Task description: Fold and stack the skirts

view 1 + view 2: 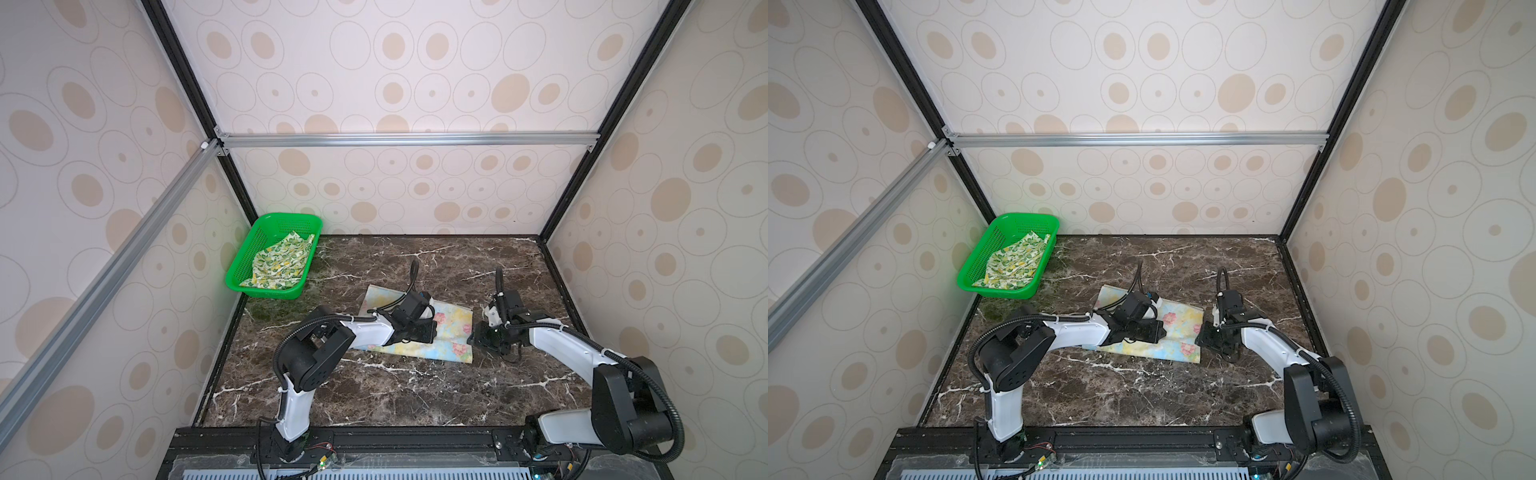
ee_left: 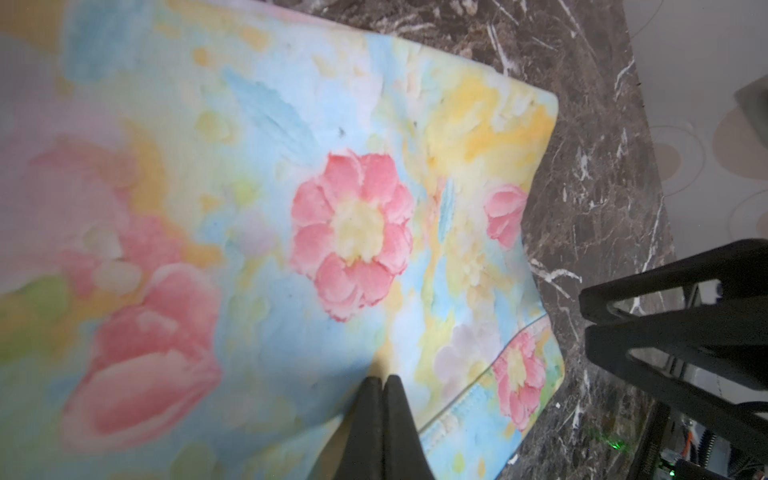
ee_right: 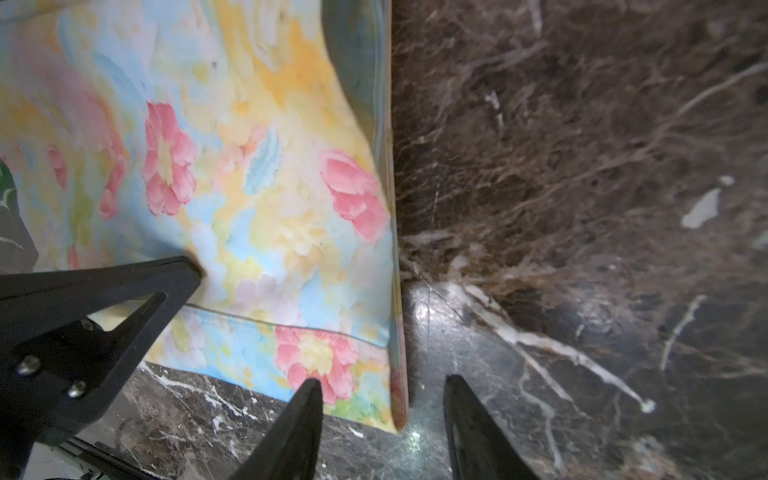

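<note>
Top views: floral skirt is lying flat mid-counter, a bit toward the right edge. Left tool is sitting on it, clenched. Right tool is hovering at the skirt's right edge, jaws apart, gripping nothing. Lemon skirt is lying crumpled in the basket at the far-left corner. Both top views are showing the same layout.

Left wrist: left tool fingers are pressing together with their tips touching the cloth. Can't tell if they're pinching a layer or just pinning it. The print is showing pastel blue-yellow with pink flowers, and a stitched hem band is running along near the corner.

Right wrist: right tool is straddling the skirt's near-right corner, one finger over cloth, one over bare counter. The right edge is running straight and looking doubled, with a shallow ripple further along.

My read: a fold is being set up.
- Right tool should be dropping low and biting past the hem seam, so it's catching every layer.
- Left tool should be pinning while the corner is travelling.
- Keep the carry low and be lining up edges before letting go. Thin cloth like this is likely slipping and sagging easily.
</note>
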You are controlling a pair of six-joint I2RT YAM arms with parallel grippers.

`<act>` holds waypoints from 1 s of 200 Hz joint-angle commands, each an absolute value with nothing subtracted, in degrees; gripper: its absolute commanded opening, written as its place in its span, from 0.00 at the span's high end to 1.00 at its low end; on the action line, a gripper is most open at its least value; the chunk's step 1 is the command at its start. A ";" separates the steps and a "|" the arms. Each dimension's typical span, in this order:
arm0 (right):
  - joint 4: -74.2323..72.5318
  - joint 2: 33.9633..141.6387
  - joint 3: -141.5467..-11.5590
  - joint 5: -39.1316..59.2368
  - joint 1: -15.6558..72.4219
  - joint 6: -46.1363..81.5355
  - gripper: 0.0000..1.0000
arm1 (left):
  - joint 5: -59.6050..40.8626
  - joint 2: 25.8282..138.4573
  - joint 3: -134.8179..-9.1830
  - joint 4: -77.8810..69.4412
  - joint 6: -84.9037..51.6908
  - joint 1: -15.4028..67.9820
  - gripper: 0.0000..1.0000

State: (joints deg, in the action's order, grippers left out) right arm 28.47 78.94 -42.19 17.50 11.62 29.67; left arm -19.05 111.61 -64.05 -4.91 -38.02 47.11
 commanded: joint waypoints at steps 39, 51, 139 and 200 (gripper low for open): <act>20.84 86.27 -42.57 21.26 9.70 31.50 0.49 | -15.38 112.90 -66.01 0.70 -35.43 47.37 1.00; 20.21 87.81 -42.89 21.44 9.12 31.51 0.50 | -15.31 112.96 -65.84 0.71 -35.56 47.37 1.00; 15.60 93.83 -42.43 22.70 8.26 33.11 0.63 | -15.56 113.81 -65.61 1.10 -35.82 47.37 1.00; 19.16 93.73 -43.02 17.42 8.35 32.19 0.63 | -15.98 114.30 -66.09 0.68 -36.54 47.37 1.00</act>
